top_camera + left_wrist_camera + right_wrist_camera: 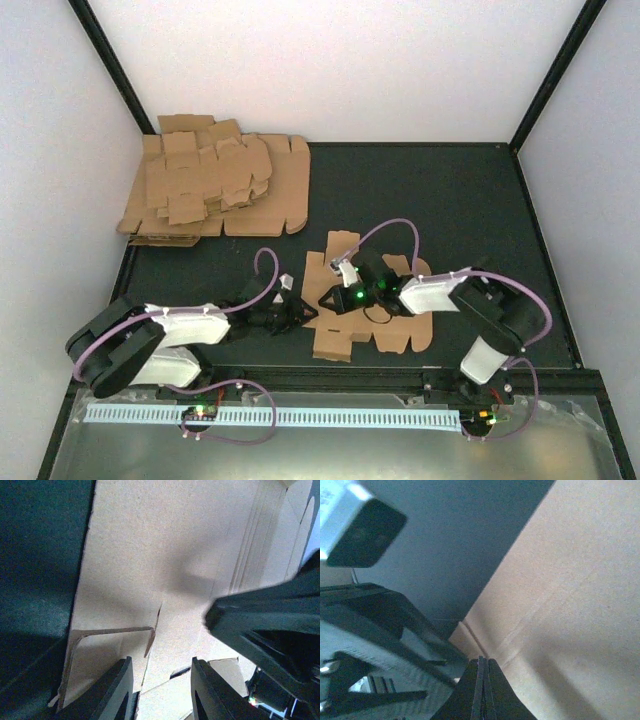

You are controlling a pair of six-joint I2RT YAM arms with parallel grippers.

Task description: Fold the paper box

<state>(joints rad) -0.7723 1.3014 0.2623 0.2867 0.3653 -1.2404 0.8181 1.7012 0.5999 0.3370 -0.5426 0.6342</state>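
Looking down at the desk, I see the paper box as a flat cut sheet. It lies well apart from the pile of cardboard, on the pile's near right. Nothing is standing up, so I judge the folding has barely begun: this is the first flap.

The left tool sits at the sheet's edge on the pile side. Its jaws are apart, straddling a slit beside a corner flap whose edge looks slightly lifted. It pinches nothing that I can see.

The right tool is close beside the left one, over the sheet's pile side. Its jaws are closed tight and empty, with the tip down by a crease, seemingly pinning the sheet.

Next, I think, the left tool must close on that flap and turn it up along its crease while the right one holds the sheet down.
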